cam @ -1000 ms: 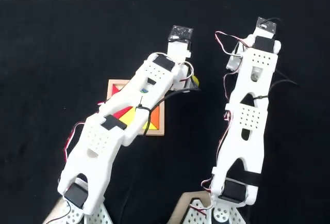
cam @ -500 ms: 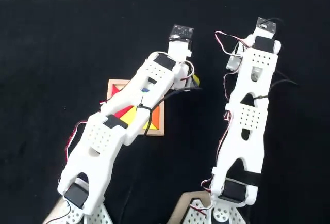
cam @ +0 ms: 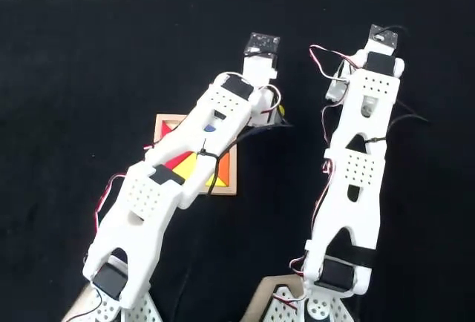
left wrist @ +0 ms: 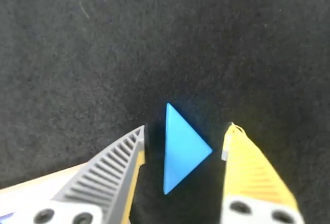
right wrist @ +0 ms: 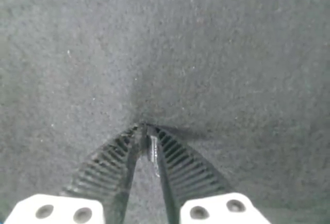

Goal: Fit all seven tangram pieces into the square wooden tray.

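Note:
A blue triangle [left wrist: 181,149] lies flat on the black cloth. My left gripper [left wrist: 186,127] is open and straddles it, grey finger [left wrist: 111,175] on one side and yellow finger [left wrist: 255,172] on the other, neither clearly touching it. In the high view the left arm [cam: 223,110] stretches over the square wooden tray [cam: 169,122], which holds red, yellow [cam: 194,168] and orange pieces, partly hidden by the arm. My right gripper [right wrist: 147,131] is shut on nothing, its tips low over bare cloth.
The right arm [cam: 356,159] stretches straight up the table's right half, well apart from the tray. A pale corner of the tray [left wrist: 31,188] sits close behind the grey finger. Black cloth covers the table [cam: 74,77].
The left arm's wrist has edged slightly away from the tray's far right corner, and the yellow finger has slipped under it in the high view. The right arm has not moved.

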